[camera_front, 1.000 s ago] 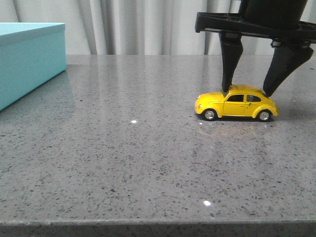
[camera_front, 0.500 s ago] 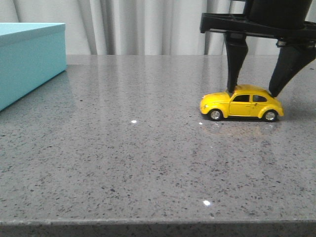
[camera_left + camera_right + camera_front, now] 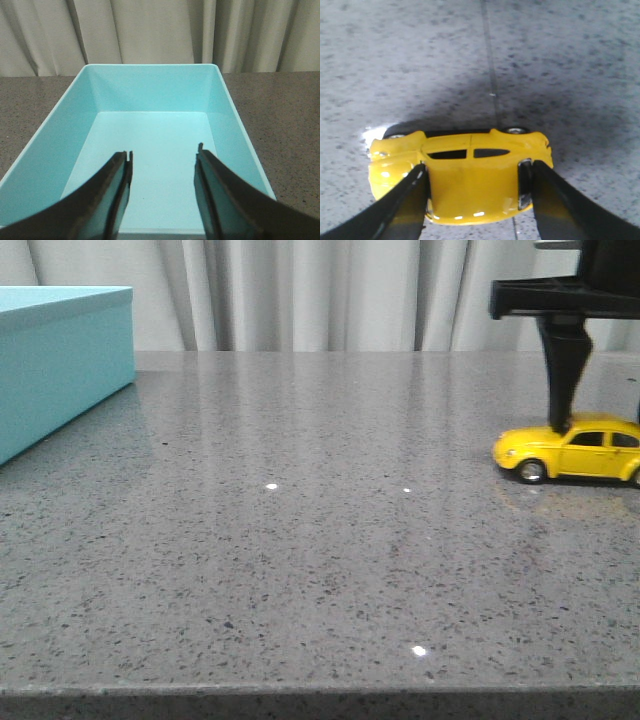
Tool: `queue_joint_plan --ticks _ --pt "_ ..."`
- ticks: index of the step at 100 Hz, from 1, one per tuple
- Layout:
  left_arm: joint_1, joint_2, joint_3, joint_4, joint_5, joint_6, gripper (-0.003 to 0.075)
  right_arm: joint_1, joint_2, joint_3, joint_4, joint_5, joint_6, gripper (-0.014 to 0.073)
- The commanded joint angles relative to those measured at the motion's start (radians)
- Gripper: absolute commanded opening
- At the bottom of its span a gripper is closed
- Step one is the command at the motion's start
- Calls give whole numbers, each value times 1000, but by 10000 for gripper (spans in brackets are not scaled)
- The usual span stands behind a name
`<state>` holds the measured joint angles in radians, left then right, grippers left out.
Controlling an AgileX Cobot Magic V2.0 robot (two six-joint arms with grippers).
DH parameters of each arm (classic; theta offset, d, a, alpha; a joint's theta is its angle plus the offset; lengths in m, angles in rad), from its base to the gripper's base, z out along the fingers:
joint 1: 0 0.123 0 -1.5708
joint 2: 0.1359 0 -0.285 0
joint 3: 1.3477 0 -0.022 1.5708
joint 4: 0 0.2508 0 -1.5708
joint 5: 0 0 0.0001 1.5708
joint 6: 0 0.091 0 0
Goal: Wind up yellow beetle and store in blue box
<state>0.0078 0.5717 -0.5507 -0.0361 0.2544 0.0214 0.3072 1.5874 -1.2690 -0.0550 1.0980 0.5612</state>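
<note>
The beetle [image 3: 572, 452] sits on its wheels at the right edge of the front frame, cut off by the border, on a grey speckled table [image 3: 300, 540] that fills most of that view. The table is the largest thing here, running from the lower edge up to a pale curtain [image 3: 300, 295] along the top. Next in size is the box [image 3: 60, 360], turquoise, in the upper left of the front frame, standing on the table well apart from the beetle; the left wrist view looks down into its open inside [image 3: 150, 145], which shows only flat turquoise floor and walls. The left gripper [image 3: 162, 165] hangs over that opening with its fingers [image 3: 117, 185] spread and nothing between them. The right gripper [image 3: 472, 175] stands over the beetle [image 3: 465, 185] in the upper right of the front frame, where only one dark finger [image 3: 563, 370] shows, coming down to the car's roof. In the right wrist view its two fingers [image 3: 410, 195] press against the yellow body from either end of the roof, pinching the car. The beetle shows dark side windows [image 3: 467, 153], and in the front view a silver-hubbed front wheel [image 3: 531, 471] touching the table.
</note>
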Motion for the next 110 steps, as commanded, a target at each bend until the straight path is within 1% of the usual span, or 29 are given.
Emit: queue_joint_plan --ticks 1,27,40,57,92,110 --pt "-4 7 -35 -1 -83 -7 302 -29 -40 22 -35 -3 -26 447" --pt "-4 7 -35 -1 -83 -7 302 -53 -98 28 -26 -45 -52 447" --pt "-4 7 -35 -1 -83 -7 302 -19 -177 3 28 -73 -74 447" --pt "-4 7 -35 -1 -85 -7 302 26 -277 -1 36 -108 -74 447" --pt "-4 7 -28 -9 -80 -7 302 37 -364 4 36 -132 -77 447" --pt "-4 7 -28 -10 -82 -7 302 37 -429 53 36 -228 -77 447"
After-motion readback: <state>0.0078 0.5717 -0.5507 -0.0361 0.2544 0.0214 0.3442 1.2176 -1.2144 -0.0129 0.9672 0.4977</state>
